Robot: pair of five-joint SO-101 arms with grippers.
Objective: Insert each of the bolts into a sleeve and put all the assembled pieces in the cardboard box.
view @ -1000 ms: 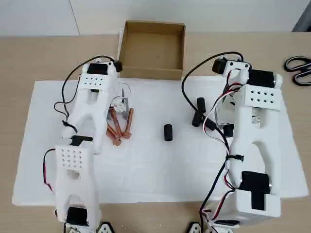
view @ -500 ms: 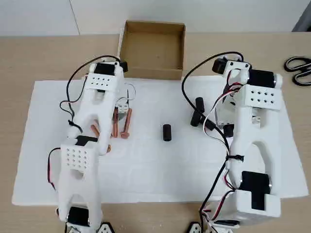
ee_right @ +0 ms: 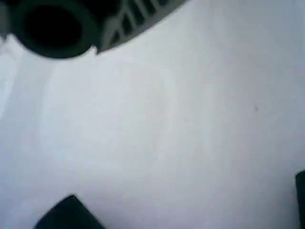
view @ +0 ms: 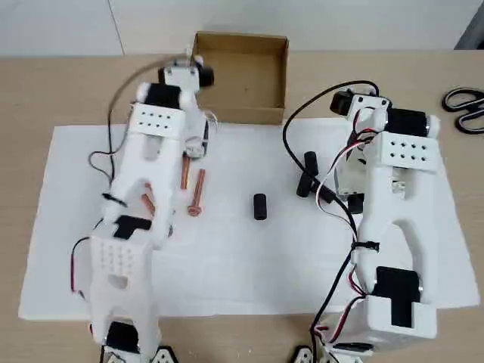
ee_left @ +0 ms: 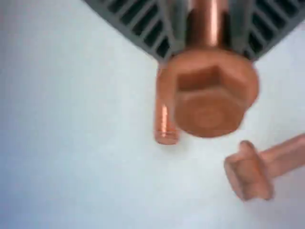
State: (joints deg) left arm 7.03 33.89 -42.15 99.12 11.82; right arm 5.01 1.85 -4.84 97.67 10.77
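Note:
My left gripper [ee_left: 205, 28] is shut on a copper bolt [ee_left: 208, 95], whose hex head faces the wrist camera above the white sheet. In the high view this gripper [view: 199, 142] hangs just in front of the cardboard box [view: 238, 115]. Two loose bolts [view: 198, 192] lie on the sheet beneath it, and another bolt [view: 148, 203] shows beside the left arm. My right gripper [ee_right: 71, 19] is shut on a black sleeve [ee_right: 51, 27], open end toward the camera. More sleeves lie at mid-sheet [view: 260, 206] and near the right arm [view: 310, 162].
A white foam sheet [view: 242, 265] covers the middle of the wooden table. The open box stands at the sheet's far edge. Scissors [view: 465, 106] lie at the far right. The right arm's cables [view: 299, 125] loop over the sheet near the sleeves.
The left arm has stretched away from the bolt pile toward the box, carrying one bolt up off the sheet. The right arm has kept still.

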